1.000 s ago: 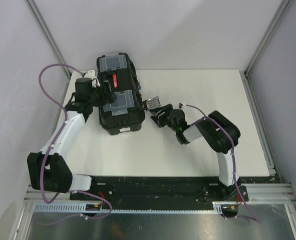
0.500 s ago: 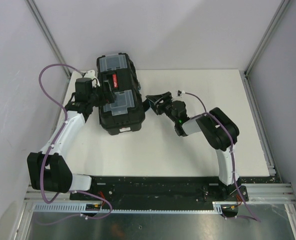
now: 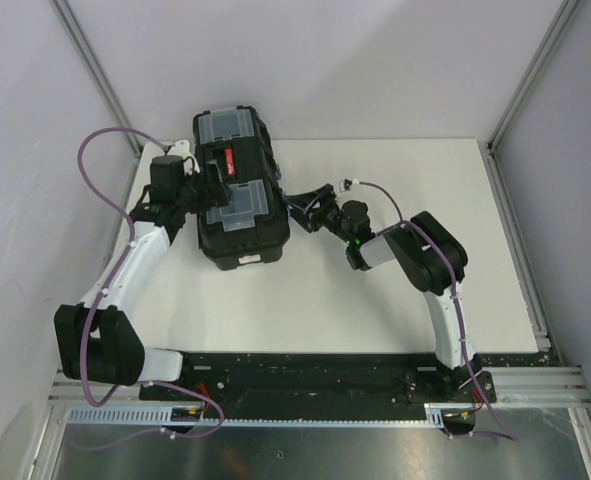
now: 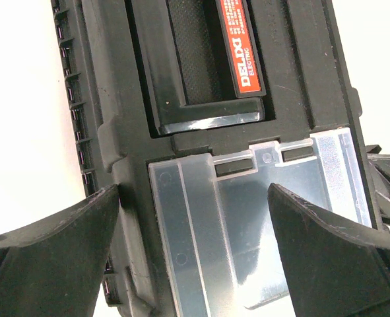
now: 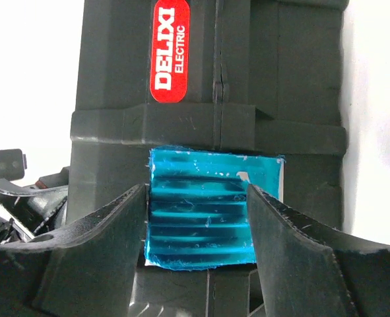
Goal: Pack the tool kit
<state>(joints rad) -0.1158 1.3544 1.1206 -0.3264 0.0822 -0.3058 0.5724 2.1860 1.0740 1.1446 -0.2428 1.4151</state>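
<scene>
Only the right wrist view showed the blue latch behind the released right tool; left tool spread wide over the toolbox lid.

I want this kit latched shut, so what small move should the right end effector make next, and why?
Probably ease the right end effector forward to press the blue latch flat against the toolbox. Its jaws stand open right at that latch, the lid is down, and the open left end effector is over the clear lid compartment.
</scene>
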